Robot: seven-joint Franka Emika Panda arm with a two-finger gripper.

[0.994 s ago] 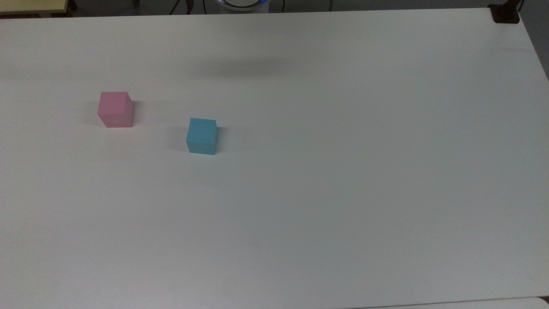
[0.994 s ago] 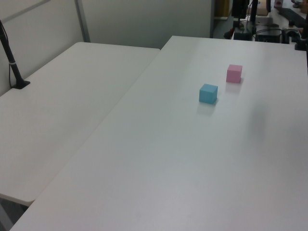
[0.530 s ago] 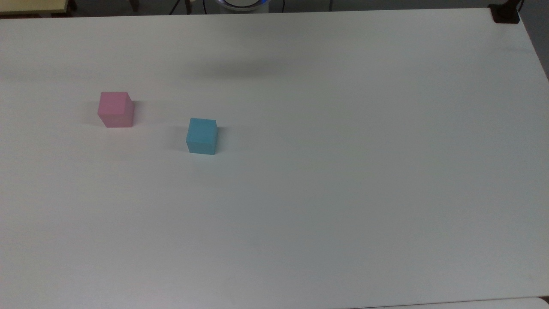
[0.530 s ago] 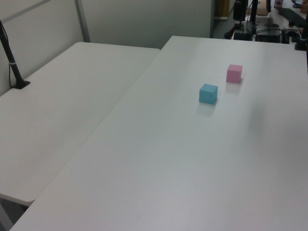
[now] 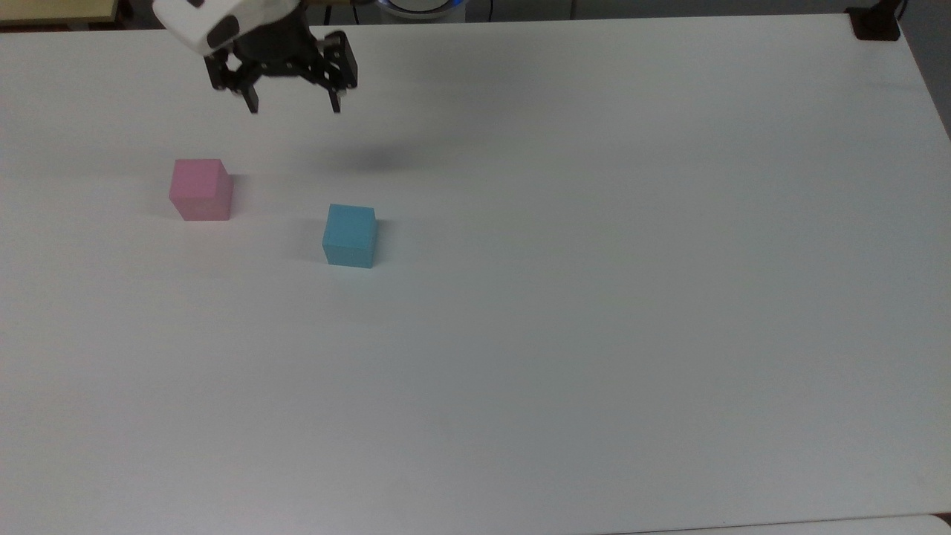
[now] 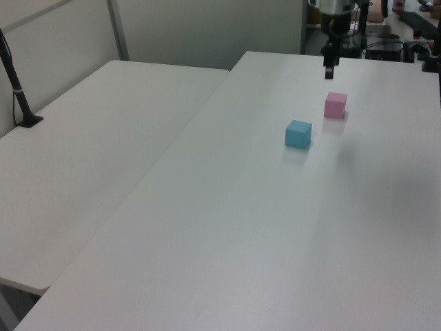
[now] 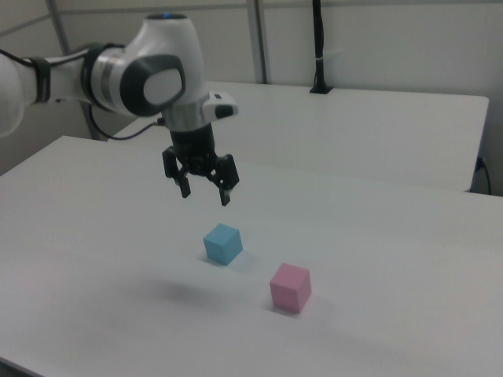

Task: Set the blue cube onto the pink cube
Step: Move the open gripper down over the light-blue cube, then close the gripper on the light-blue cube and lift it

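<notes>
One blue cube (image 5: 350,235) and one pink cube (image 5: 200,189) are seen apart at the top view's left, below one empty gripper (image 5: 294,108) held spread.

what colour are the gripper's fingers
Black, clearest in the top view: the gripper hangs open above the table.

Below the black gripper (image 7: 205,192), the blue cube (image 5: 350,235) and pink cube (image 5: 200,189) look matt and plain-faced; the white table (image 5: 594,297) is smooth, faintly sheened.
</notes>
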